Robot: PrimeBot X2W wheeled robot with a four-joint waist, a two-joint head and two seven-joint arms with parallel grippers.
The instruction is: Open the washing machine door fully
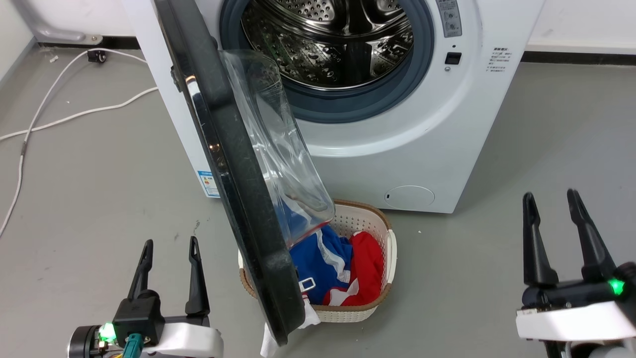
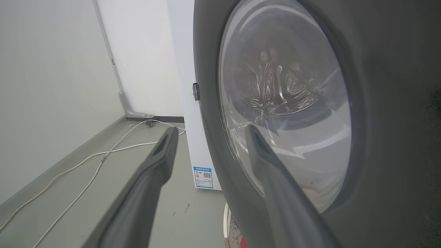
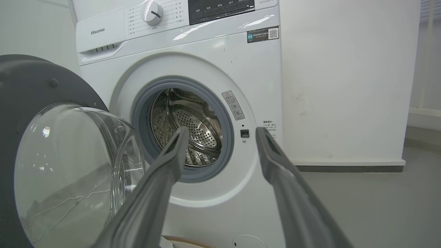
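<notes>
1. Off the left side of the big white boxy front-loading washing machine [image 1: 377,164], a thin white cable [image 1: 64,119] trails over the grey floor [image 1: 99,189]; it looks clear of the work.
2. In front of the machine and left of its opening, the left gripper [image 1: 171,241] hovers with its two long dark fingers spread, empty; it faces the door's outer side, and the left wrist view cannot settle whether a finger touches.
3. The large round washing machine door [image 1: 233,164], a glossy black rim around a clear bulging glass bowl, stands out from the machine's left edge on its hinge, roughly square to the front; I'd call that half open, with more swing needed.
4. Just before the machine's foot, under the door's lower edge, sits a small white woven laundry basket [image 1: 362,221] of blue and red clothes; handy for loading the perforated steel drum [image 1: 328,44].
5. Before the machine's right half, well apart from the door, the right gripper [image 1: 549,194] waits, fingers parted, empty; being on the inner side, it seems better placed to push.
</notes>
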